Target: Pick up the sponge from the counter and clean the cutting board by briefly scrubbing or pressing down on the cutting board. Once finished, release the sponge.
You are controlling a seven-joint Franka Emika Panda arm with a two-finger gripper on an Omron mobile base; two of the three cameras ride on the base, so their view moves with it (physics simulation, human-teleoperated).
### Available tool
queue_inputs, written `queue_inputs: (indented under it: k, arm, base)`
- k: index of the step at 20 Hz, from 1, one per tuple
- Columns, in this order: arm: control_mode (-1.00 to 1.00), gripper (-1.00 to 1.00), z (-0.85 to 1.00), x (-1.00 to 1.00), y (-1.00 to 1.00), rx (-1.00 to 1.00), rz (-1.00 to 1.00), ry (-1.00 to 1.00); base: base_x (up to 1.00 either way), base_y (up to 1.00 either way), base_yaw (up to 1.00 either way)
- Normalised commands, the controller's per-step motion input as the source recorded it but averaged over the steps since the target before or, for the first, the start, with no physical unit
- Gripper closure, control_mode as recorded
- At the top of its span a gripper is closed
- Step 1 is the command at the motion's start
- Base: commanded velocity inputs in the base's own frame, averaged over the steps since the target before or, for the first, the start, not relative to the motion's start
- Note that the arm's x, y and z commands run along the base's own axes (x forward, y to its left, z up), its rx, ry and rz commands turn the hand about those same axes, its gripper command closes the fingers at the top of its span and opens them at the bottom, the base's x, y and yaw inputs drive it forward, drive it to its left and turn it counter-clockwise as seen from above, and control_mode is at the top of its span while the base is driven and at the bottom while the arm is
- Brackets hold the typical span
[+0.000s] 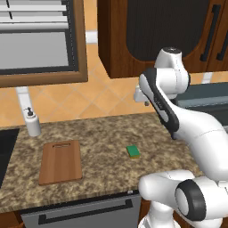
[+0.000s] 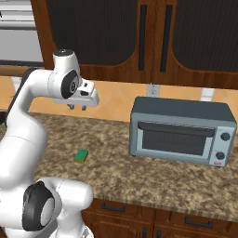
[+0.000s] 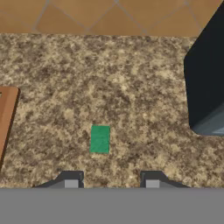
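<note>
Sponge lies seemingly well below spread hand.

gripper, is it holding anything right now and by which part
Nothing is held. The gripper hangs open above the counter, its fingers empty, while the sponge lies flat on the stone below, apart from the cutting board.

A grey toaster oven stands on the stone worktop against the orange tiled wall, its glass door shut and two knobs on its right side; its dark corner shows in the hand view. A white soap dispenser stands near the wall by a dark sink. Above it hangs a wood-framed window. Dark wooden cabinets hang overhead. A white outlet sits behind the oven.
</note>
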Motion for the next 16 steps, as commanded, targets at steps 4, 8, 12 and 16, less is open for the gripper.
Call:
queue_inputs:
  k: [4, 8, 12, 16]
  arm:
    - [-1.0, -1.0, -0.1, -0.54, 0.0, 0.0, 0.0, -0.02]
    - [-1.0, -1.0, -0.57, -0.69, 0.04, 0.0, 0.0, 0.0]
    - [-1.0, -1.0, -0.68, -0.06, 0.26, 0.0, 0.0, 0.0]
    - [-1.0, -1.0, -0.53, 0.25, 0.19, -0.05, 0.0, 0.04]
  base:
    - [0.0, 0.0, 0.0]
    - [0.0, 0.0, 0.0]
    - [0.0, 0.0, 0.0]
    - [0.0, 0.0, 0.0]
